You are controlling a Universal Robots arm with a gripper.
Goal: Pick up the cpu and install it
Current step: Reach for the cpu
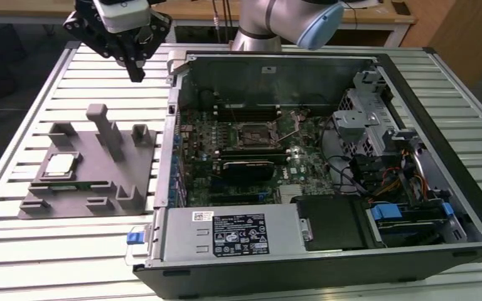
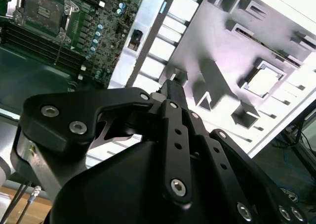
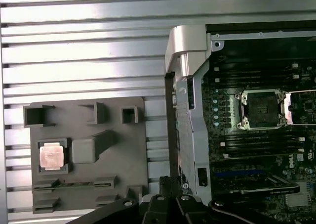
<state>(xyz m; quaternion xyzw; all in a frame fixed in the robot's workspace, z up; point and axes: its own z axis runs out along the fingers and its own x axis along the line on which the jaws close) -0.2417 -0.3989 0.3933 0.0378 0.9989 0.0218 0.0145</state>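
Across the exterior view, a slatted metal table (image 1: 23, 251). At the exterior view's left, a grey tray (image 1: 98, 188) with upright posts and a long green strip (image 1: 61, 185) lying in it. Just beside, in the middle and right, an open computer case (image 1: 275, 72). Inside, a green board (image 1: 224, 135) with a dark square socket (image 1: 256, 133). In the lower middle, a grey power box (image 1: 224, 229) with a label, and a small blue clip (image 1: 135, 237) at its left. In the lower right, coloured cables (image 1: 383, 185).
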